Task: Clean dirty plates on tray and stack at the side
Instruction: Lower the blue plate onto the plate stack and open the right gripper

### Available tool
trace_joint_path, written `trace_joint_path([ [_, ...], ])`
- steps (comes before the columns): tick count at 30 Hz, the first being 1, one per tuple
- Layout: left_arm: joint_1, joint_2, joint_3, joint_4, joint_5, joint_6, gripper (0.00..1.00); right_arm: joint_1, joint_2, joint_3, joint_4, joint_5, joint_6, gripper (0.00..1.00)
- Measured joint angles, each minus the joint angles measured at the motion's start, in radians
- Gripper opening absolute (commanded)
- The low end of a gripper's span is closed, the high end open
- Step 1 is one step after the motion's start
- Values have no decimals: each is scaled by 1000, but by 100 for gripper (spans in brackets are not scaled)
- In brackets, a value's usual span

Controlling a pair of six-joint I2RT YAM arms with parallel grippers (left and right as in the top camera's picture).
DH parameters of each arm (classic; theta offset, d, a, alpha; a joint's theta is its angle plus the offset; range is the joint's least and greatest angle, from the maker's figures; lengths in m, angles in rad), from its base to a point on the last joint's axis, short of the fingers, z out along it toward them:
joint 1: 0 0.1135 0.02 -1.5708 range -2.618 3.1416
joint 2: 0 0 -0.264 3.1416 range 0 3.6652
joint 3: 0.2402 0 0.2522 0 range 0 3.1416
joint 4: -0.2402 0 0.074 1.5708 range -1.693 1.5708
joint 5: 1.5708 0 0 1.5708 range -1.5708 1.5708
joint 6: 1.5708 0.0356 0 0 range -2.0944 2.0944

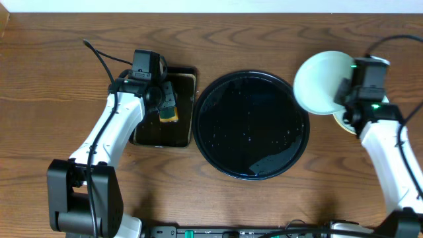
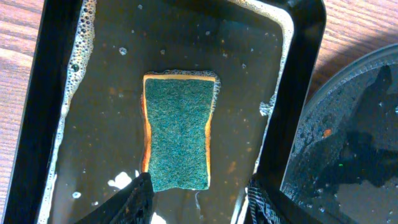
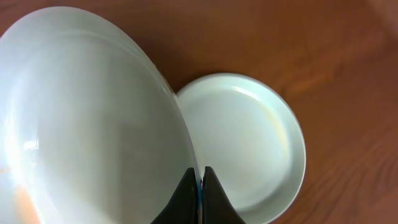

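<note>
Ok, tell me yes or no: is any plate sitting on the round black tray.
No: the round black tray shows only wet droplets, and a plate hangs in the right end effector beside it.

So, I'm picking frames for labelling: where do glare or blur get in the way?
Overhead: the round tray mirrors a pale patch near its front rim. Left wrist: sponge sharp, foam bright. Right wrist: the held plate is soft and glary at its left edge; the lower plate is blurrier.
</note>
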Motion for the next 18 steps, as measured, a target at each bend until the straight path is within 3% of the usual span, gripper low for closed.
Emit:
trace_joint_path([
  [8, 0, 0, 0, 0, 0, 0, 51, -214, 127, 0, -2, -167, 161, 1],
  [18, 0, 0, 0, -4, 0, 0, 51, -357, 196, 0, 47, -231, 261, 4],
])
